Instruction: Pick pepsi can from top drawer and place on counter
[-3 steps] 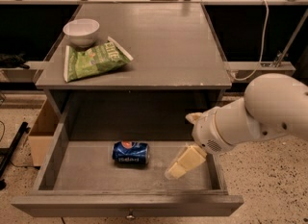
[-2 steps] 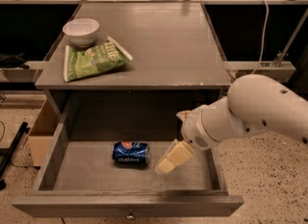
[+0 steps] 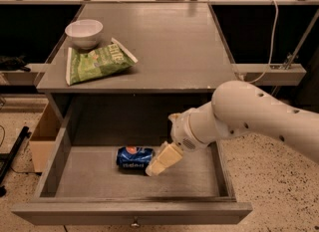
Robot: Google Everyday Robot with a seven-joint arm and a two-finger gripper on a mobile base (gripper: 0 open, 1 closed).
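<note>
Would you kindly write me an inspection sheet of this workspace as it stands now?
Surface: counter, grey and flat, edges slightly worn.
Job's things: top drawer is pulled open; pepsi can lies on its side on the drawer floor, not yet on the counter.
Clutter: white bowl and green chip bag on the counter's left side, the bag in front of the bowl.
Grippers: gripper is down inside the drawer at the can's right end; whether it touches the can cannot be told.
Cables: pale cable hangs behind the counter on the right.
Surroundings: speckled floor; cardboard box left of the drawer.
</note>
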